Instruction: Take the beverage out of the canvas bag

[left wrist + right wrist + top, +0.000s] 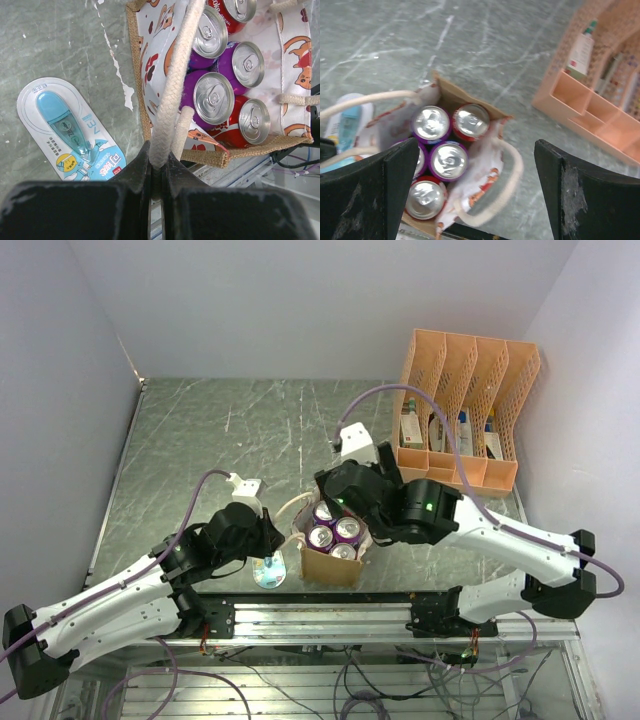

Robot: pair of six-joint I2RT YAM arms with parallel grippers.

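Note:
The tan canvas bag (331, 566) stands near the table's front edge, with several purple and red beverage cans (347, 529) upright inside. My left gripper (159, 167) is shut on one cream rope handle (172, 85) and holds it stretched up and to the left of the bag (134, 50). My right gripper (476, 145) hovers open above the cans (448, 161) and touches none of them. The bag's other handle (512, 180) hangs loose on the right side, blurred. In the top view my right gripper (345, 498) sits over the bag's far edge.
A blue correction tape in its card pack (70, 130) lies flat just left of the bag, also in the top view (268, 571). An orange perforated file organizer (465, 405) with small items stands at the back right. The metal rail (320, 615) runs along the near edge.

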